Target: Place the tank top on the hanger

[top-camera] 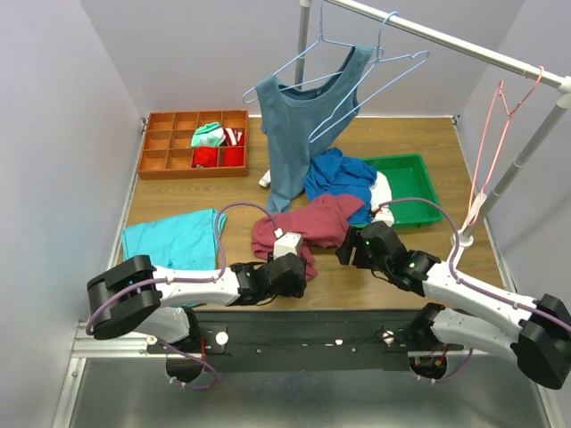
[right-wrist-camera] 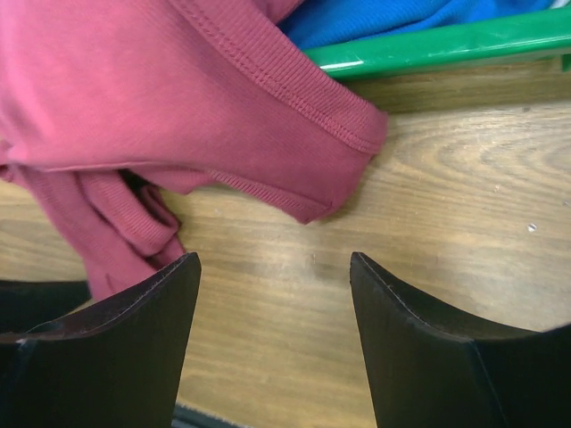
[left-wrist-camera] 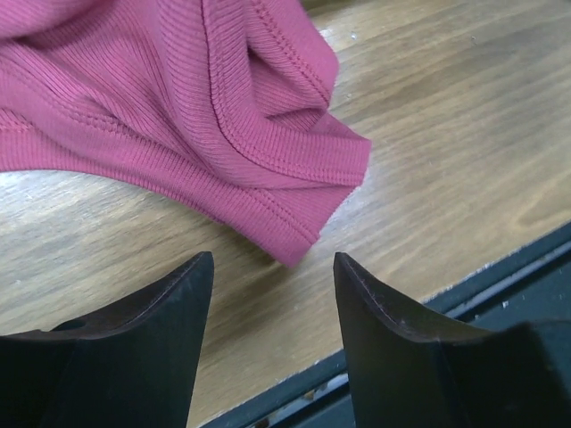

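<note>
The maroon tank top [top-camera: 308, 227] lies crumpled on the wooden table, its far edge against the green tray. My left gripper [top-camera: 299, 267] sits at its near left edge. In the left wrist view the jaws [left-wrist-camera: 272, 263] stand open over bare wood, a folded strap end of the tank top [left-wrist-camera: 294, 178] just ahead of them. My right gripper [top-camera: 352, 245] is at the top's near right edge. It is open too [right-wrist-camera: 275, 263], with a hemmed corner of the tank top [right-wrist-camera: 294, 143] just beyond its tips. The empty light-blue hanger [top-camera: 369, 96] hangs tilted from the rail.
A slate-blue top on a second blue hanger [top-camera: 299, 125] hangs beside it from the rail [top-camera: 446, 40], and a pink hanger [top-camera: 495, 134] hangs further right. The green tray [top-camera: 419, 183] [right-wrist-camera: 428, 45] holds a bright blue garment [top-camera: 339, 178]. An orange divided box [top-camera: 192, 143] and a teal cloth [top-camera: 174, 236] lie left.
</note>
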Available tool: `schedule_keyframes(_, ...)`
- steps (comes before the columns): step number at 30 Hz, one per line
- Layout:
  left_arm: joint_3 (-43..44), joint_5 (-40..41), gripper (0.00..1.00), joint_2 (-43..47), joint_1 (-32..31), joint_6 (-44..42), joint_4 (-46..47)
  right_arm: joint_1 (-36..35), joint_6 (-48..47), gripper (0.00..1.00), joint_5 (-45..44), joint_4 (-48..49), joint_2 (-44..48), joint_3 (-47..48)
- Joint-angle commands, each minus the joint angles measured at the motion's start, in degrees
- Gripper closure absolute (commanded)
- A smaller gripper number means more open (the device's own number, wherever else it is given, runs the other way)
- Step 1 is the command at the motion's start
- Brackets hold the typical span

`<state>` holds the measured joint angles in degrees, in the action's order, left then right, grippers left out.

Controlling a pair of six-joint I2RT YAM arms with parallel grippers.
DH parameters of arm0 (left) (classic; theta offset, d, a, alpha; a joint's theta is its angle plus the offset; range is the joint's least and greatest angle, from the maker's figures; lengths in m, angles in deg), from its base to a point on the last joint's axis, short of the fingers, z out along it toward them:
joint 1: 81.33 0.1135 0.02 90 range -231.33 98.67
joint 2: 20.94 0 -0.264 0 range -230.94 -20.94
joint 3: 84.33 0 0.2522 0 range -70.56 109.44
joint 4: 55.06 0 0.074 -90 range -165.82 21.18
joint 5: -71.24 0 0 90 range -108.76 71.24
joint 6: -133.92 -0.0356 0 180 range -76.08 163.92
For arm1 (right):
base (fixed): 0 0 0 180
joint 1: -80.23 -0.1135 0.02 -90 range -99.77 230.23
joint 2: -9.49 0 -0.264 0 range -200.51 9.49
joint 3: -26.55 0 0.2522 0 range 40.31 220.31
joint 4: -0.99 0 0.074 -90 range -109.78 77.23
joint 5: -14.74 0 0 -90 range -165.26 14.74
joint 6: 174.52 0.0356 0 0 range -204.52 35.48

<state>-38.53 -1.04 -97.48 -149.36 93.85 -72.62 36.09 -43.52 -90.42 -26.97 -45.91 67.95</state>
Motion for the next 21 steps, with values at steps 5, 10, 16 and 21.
schedule_keyframes(5,-0.6,8.0,0.43,-3.2,-1.8,5.2,6.6,0.1,-0.2,0.24,-6.5,13.7,-9.0,-2.7)
schedule_keyframes(10,-1.2,10.3,0.64,-2.7,-1.9,5.2,8.8,0.1,-0.6,0.26,-9.4,18.6,-12.6,-3.3)
schedule_keyframes(16,-0.8,11.5,1.0,2.4,-2.0,4.0,6.2,0.1,-0.8,0.67,-13.7,18.4,-14.2,-1.9)
schedule_keyframes(21,1.5,16.0,1.0,15.2,-2.1,2.4,-6.4,0.0,-0.7,0.99,-16.0,6.8,-9.2,4.5)
